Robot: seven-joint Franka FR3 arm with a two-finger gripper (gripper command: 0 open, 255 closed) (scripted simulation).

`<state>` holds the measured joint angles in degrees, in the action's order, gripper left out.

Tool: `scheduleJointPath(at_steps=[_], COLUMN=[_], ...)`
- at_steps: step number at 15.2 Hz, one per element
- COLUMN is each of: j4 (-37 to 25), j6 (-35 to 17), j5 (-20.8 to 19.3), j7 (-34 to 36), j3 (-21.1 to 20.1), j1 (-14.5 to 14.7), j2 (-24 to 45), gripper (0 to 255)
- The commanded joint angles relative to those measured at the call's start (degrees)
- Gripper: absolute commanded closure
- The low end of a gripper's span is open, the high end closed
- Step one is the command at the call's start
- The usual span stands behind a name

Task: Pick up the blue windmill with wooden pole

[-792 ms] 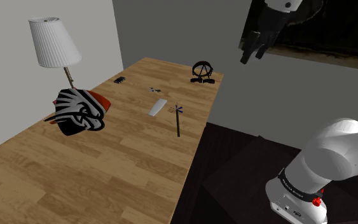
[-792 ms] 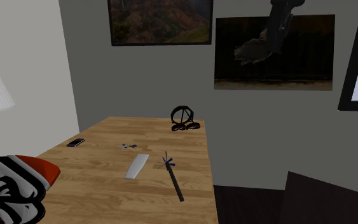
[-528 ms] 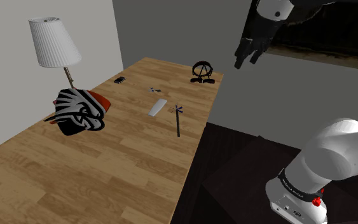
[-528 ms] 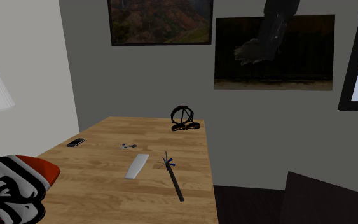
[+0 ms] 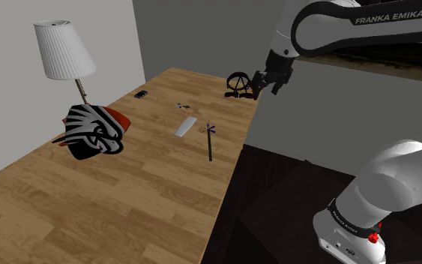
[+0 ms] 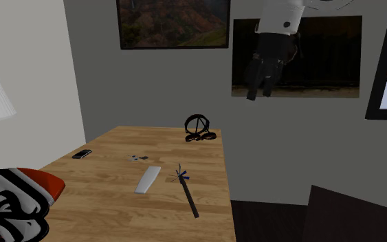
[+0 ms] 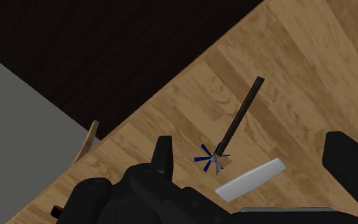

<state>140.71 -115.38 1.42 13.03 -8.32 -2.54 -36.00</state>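
A small windmill [image 7: 238,119] has deep blue blades on a dark brown wooden pole. Just beside the windmill lies a flat pale grey bar [image 5: 185,126]. The tabletop [image 5: 127,187] is light golden-brown wood grain. Well apart from the windmill, a rounded bundle [image 5: 91,131] shows bold black-and-white swirls edged in red, near a ribbed white lampshade [image 5: 63,49].

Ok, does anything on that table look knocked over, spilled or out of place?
Only the windmill: it lies flat on the table instead of standing, close to the edge, beside a grey bar. Nothing looks spilled or broken.
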Motion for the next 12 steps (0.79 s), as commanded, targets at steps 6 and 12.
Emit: scheduleJointPath(at_steps=[6,12], j4=[1.0,-1.5], j6=[-14.0,-24.5], j5=[-1.5,-6.9], j7=[8.9,18.4], j3=[-4.7,-8.4], j1=[-2.4,-5.5], j2=[12.5,25.6], gripper=[0,0])
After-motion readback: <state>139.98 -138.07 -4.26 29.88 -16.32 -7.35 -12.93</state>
